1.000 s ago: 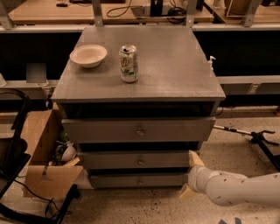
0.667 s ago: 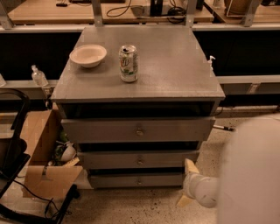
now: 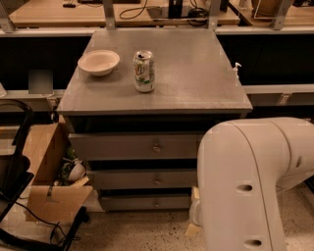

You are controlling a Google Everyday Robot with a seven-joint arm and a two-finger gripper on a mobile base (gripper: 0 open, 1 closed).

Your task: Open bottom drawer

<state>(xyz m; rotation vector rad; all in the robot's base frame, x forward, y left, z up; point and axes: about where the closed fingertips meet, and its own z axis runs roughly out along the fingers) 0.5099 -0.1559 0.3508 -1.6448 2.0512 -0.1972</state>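
Observation:
The bottom drawer (image 3: 137,202) is the lowest of three grey drawers in the cabinet and looks pushed in, with its small round knob (image 3: 157,202) at the middle of the front. The middle drawer (image 3: 142,180) and top drawer (image 3: 137,146) sit above it. My gripper (image 3: 193,211) is low at the right end of the bottom drawer's front, to the right of the knob and apart from it. Its two tan fingertips (image 3: 191,229) stand spread, with nothing between them. My large white arm (image 3: 245,186) hides the cabinet's lower right corner.
A white bowl (image 3: 98,62) and a green-white soda can (image 3: 143,71) stand on the cabinet top (image 3: 196,73). An open cardboard box (image 3: 46,171) with clutter stands on the floor at the left, beside a black frame (image 3: 14,181). Wooden desks (image 3: 59,14) run behind.
My arm has swung in front of the camera and now fills the lower right. The gripper has shifted left towards the bottom drawer's right end. The drawers have not moved.

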